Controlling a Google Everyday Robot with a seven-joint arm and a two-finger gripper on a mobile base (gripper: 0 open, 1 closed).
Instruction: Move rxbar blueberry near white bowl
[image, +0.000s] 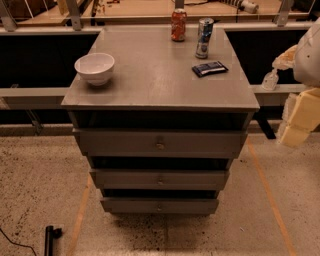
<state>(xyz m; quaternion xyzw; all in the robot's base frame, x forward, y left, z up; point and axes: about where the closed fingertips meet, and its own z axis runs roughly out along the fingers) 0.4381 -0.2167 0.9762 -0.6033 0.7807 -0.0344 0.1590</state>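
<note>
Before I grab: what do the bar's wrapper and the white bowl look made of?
The rxbar blueberry looks wrapped in thin plastic film, dark navy with a faint sheen. The white bowl looks like glazed ceramic, glossy with bright highlights, though hard plastic is possible. The gripper hangs to the right of the cabinet, apart from both.

Looks down from high in front of the counter (150, 80), facing its far edge. Catches the gripper (273, 76) at far right, beside it.
</note>
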